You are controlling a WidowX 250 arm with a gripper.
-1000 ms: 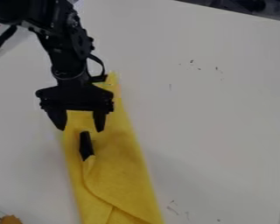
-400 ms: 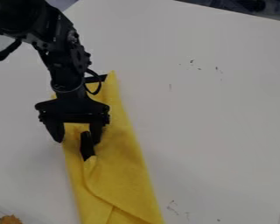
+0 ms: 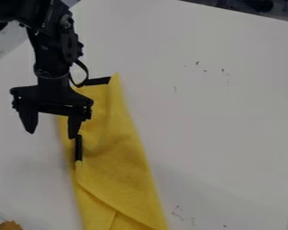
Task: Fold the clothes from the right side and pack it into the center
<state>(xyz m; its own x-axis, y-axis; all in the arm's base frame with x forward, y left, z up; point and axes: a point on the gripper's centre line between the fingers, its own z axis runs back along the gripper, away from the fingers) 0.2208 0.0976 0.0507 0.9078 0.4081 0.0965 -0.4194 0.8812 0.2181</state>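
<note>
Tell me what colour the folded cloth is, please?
The folded cloth is yellow, seen best in the camera view.

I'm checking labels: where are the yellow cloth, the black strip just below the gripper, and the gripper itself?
Yellow cloth (image 3: 116, 166): camera view, its broad middle.
Black strip (image 3: 78, 148): camera view, its middle.
Gripper (image 3: 52, 135): camera view, midway between fingertips.

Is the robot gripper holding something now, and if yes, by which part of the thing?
Nothing is held. The gripper is open, its fingers wide apart, and the yellow cloth lies on the table.
</note>
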